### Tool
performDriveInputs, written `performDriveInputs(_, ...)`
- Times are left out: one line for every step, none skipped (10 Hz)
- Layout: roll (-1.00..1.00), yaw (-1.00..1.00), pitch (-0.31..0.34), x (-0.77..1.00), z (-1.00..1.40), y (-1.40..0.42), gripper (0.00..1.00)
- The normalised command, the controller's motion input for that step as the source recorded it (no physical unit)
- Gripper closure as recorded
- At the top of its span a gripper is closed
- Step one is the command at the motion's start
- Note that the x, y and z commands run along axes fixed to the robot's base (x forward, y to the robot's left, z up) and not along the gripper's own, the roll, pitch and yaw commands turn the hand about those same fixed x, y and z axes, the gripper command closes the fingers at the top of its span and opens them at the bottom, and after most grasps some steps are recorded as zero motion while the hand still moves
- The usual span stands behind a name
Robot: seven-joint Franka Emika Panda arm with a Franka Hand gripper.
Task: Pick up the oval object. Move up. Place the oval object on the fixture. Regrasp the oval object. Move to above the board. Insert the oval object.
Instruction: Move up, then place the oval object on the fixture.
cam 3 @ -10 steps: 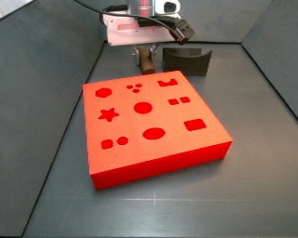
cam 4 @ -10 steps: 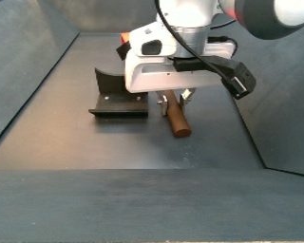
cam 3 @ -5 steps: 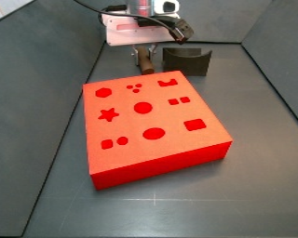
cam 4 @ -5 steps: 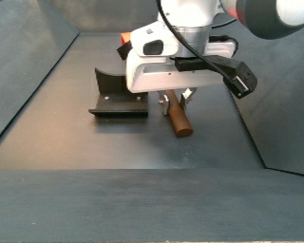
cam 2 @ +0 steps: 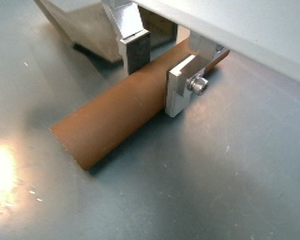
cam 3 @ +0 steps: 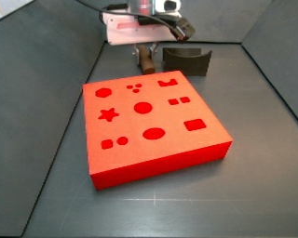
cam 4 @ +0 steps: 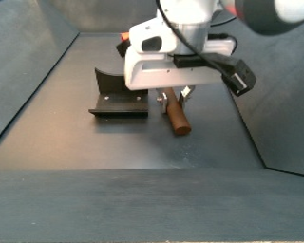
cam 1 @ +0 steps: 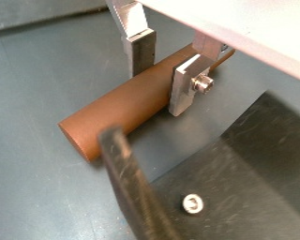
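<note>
The oval object (cam 1: 115, 117) is a brown round peg lying flat on the grey floor, also seen as the oval object (cam 4: 177, 117) in a side view. My gripper (cam 1: 161, 86) straddles its middle, one silver finger on each side and both pads against the wood; the same hold shows at the gripper (cam 2: 157, 86). In a side view the gripper (cam 3: 144, 54) hangs low beside the fixture (cam 3: 189, 60), a dark block with a scooped top. The board (cam 3: 152, 125), a red block with shaped holes, lies nearer the camera, apart from the peg.
Grey tray walls rise along the sides, one wall (cam 3: 77, 56) close behind the gripper. The fixture's dark edge (cam 1: 134, 183) crosses a wrist view in front of the peg. The fixture (cam 4: 117, 95) sits just beside the peg, a short gap between them.
</note>
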Motion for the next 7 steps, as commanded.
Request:
performDriveInputs(0.0,-0.02,0.039,-0.06,0.72,0.03,1.0)
performDriveInputs(0.0,-0.02,0.045,-0.04,0.59,0.02,1.0)
performDriveInputs(0.0,-0.02,0.05,-0.03,0.44,0.02,1.0)
performDriveInputs(0.01,-0.02,0.048,-0.02,0.22,0.01,1.0)
performDriveInputs(0.0,0.0,0.0,0.0,1.0,0.0,1.0)
performDriveInputs(0.0,0.0,-0.002,0.0,1.0,0.0,1.0)
performDriveInputs(0.0,0.0,0.01,-0.01,1.0,0.0,1.0)
